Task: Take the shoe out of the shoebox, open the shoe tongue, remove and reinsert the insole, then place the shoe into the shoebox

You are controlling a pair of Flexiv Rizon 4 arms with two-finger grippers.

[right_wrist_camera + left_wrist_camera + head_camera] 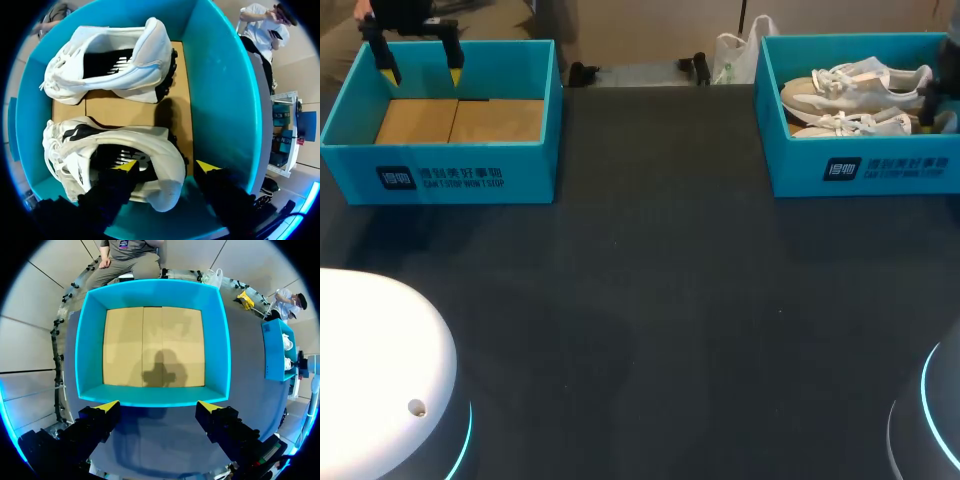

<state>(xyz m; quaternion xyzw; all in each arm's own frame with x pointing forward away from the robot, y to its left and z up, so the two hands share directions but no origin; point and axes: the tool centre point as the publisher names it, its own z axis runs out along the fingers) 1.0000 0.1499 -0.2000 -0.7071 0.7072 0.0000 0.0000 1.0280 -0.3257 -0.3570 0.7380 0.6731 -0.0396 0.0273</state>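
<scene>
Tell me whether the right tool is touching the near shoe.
Cannot tell. In the right wrist view one fingertip of the right tool overlaps the near shoe at its opening, the other clears its heel; depth is unclear.

left tool [157, 407]: chunky black body with two black fingers, and wedge-shaped bright yellow tips [107, 406]
right tool [166, 166]: same look, black with yellow ends
left arm base [375, 360]: smooth white dome with one tiny round hole and a cyan glow ring underneath
right arm base [940, 440]: only a dark curved edge shows, plus a cyan ring

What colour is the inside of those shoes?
Black with white markings; the shoes themselves are white. The right wrist view shows it best.
</scene>
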